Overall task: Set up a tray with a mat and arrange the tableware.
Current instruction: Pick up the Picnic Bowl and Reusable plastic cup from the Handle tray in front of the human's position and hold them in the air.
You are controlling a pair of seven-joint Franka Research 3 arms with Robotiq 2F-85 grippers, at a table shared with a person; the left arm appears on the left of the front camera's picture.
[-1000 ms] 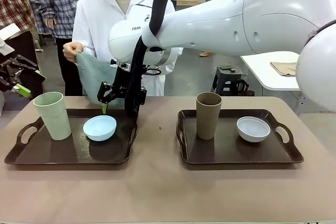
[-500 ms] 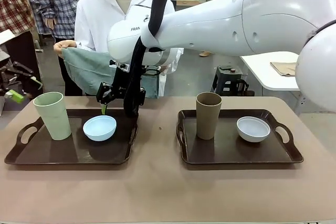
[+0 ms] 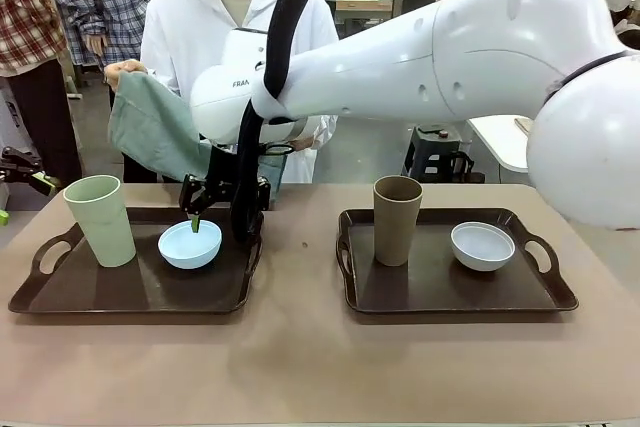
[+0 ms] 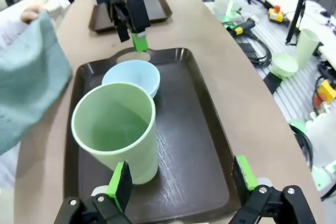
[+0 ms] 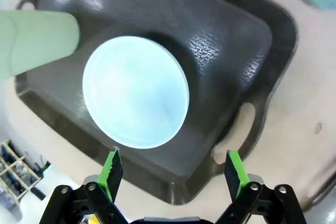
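My right gripper (image 3: 218,219) reaches across to the left tray (image 3: 60,292) and hangs open just above the light blue bowl (image 3: 190,245). In the right wrist view the bowl (image 5: 135,92) lies beyond the spread green pads (image 5: 112,169), untouched. The pale green tumbler (image 3: 100,219) stands upright left of the bowl. My left gripper (image 4: 181,182) is open, pulled back behind the tumbler (image 4: 116,129). The right tray (image 3: 520,297) holds a brown tumbler (image 3: 397,219) and a white bowl (image 3: 482,245). A person behind the table holds up a teal mat (image 3: 150,132).
Bare brown tabletop (image 3: 300,367) runs between the two trays and along the front. My right arm's white body (image 3: 450,47) spans the scene above the right tray. Cables and spare cups (image 4: 286,61) lie on a bench beside the table.
My right gripper has moved slightly down over the light blue bowl. The person has shifted the mat and lifted it higher. My left gripper has drawn back toward the picture's left edge.
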